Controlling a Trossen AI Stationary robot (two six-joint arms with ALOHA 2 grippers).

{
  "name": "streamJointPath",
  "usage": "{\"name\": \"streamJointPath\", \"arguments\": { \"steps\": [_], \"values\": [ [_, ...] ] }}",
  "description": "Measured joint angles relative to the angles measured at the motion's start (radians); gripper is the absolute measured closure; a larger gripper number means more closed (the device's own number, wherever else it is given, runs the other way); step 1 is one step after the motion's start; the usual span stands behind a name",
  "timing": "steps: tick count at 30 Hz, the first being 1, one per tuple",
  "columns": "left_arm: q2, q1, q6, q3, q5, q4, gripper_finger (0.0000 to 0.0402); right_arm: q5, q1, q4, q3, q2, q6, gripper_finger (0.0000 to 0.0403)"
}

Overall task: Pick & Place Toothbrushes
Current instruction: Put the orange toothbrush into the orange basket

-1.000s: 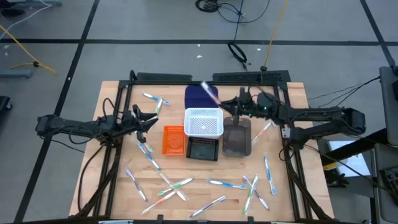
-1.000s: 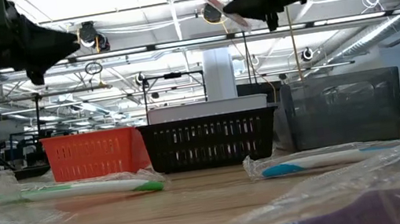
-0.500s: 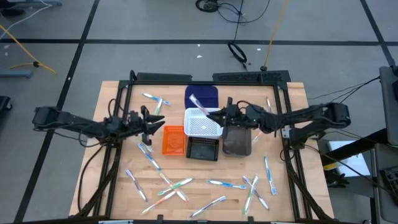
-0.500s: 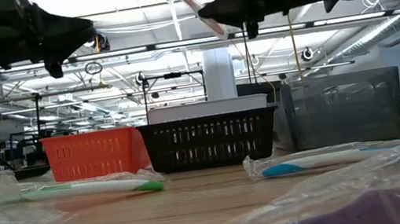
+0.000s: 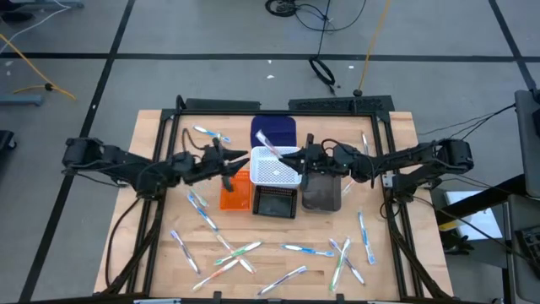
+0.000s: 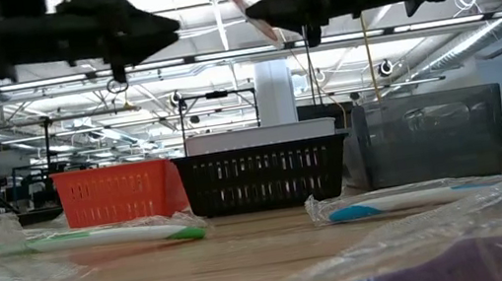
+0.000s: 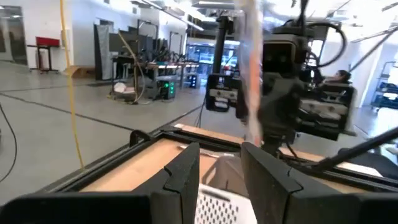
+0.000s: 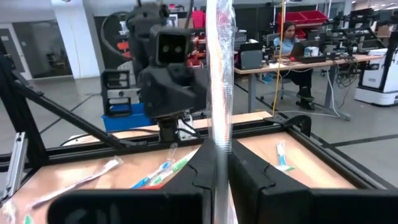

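Right end effector (image 5: pixel 297 156) is gripping a wrapped toothbrush (image 5: pixel 267 144) above the white bin (image 5: pixel 276 167). Left end effector (image 5: pixel 242 158) is hanging part-open, empty, facing it. Most toothbrushes (image 5: pixel 308 250) are lying across the near desk (image 5: pixel 152 253), unsorted.

A gray floor (image 5: pixel 84 34) with dark lines lies around the wood counter (image 5: pixel 156 245). Long lights (image 6: pixel 211 7) shine overhead. A person (image 8: pixel 291 37) sits at a desk (image 8: pixel 292 61).

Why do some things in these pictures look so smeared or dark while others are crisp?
Low view: the wrapped toothbrushes nearest the lens are out of focus, and both arms are dark silhouettes against bright ceiling lights. Left wrist view: the toothbrush held by the right gripper is a pale smear. High view: evenly lit, with only faint shadows on the table.
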State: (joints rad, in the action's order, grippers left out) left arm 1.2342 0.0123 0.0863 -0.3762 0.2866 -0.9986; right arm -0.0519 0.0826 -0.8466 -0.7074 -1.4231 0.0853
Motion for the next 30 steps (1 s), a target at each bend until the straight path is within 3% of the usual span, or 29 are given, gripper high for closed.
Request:
{"name": "streamJointPath", "arguments": {
  "steps": [12,30],
  "values": [
    [0.172,0.057,-0.002,-0.237,-0.157,0.001,0.0282,0.0,-0.001,0.034,0.0,0.0,-0.019,0.0386],
    [0.272,0.086,0.045,-0.336,-0.26,0.001,0.0282,-0.003,-0.006,0.029,0.0,0.0,-0.026,0.0384]
  ]
}}
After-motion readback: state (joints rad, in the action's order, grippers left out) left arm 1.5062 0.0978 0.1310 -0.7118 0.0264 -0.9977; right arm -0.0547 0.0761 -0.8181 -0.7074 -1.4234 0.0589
